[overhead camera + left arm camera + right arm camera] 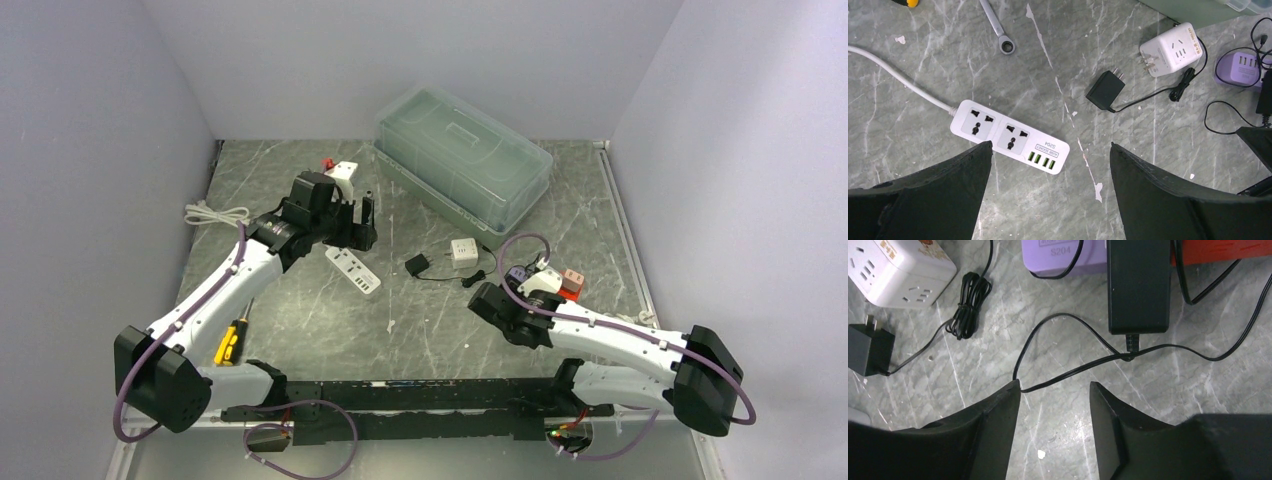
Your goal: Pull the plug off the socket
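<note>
**Partner:** Where is the plug you have to pull?

**Me:** Ahead of my right gripper [1054,385], beyond the fingertips. It is a black rectangular plastic adapter [1138,285], and its far end meets the lilac plastic socket block [1068,252]. I can't see the pins, so it's only my judgement that it is plugged in there.

**Partner:** How does it lie?

**Me:** Its long axis runs away from me, roughly parallel to my fingers, but it sits off toward the right of my wrist view. Its thin black cord [1073,371] leaves the near end and loops across the grey marbled table [1198,405] close to my fingertips.

**Partner:** And your jaws?

**Me:** They are apart with a moderate gap and nothing clamped between them.

**Partner:** Could the other arm take it?

**Me:** My left gripper [1050,145] has its fingers spread wide and hangs over the white oblong power strip [1008,136], whose sockets are bare. That is well away from the adapter, so the right arm is nearer. I'd shift sideways, move forward to straddle the adapter's narrow width, then draw back along its length.
</note>
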{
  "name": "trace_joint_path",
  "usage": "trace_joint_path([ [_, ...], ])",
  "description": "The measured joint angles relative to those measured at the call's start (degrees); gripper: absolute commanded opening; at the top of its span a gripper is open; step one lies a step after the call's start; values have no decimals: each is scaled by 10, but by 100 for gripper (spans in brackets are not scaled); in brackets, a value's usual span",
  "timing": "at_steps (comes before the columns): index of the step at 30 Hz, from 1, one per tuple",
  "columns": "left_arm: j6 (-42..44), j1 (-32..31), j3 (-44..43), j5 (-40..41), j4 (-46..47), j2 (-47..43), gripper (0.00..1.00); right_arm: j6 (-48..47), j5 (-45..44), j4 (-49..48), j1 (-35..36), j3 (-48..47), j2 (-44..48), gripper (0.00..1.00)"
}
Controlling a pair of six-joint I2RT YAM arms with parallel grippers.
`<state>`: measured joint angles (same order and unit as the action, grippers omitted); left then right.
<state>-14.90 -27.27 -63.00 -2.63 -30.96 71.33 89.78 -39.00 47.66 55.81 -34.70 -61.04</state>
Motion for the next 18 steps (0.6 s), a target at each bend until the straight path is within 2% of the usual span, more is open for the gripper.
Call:
trace_joint_path([
  [6, 0, 0, 0, 4, -1, 2, 90, 5, -38, 0, 0, 0, -6, 37],
  [11, 0, -1, 0, 10, -2, 2, 90, -9, -58, 6, 0, -7, -30, 10],
  [14, 0, -1, 0, 13, -2, 3, 90, -30, -59, 3, 0, -9, -35, 0],
  [18, 0, -1, 0, 15, -2, 6, 90, -62, -56, 3, 0, -11, -35, 0],
])
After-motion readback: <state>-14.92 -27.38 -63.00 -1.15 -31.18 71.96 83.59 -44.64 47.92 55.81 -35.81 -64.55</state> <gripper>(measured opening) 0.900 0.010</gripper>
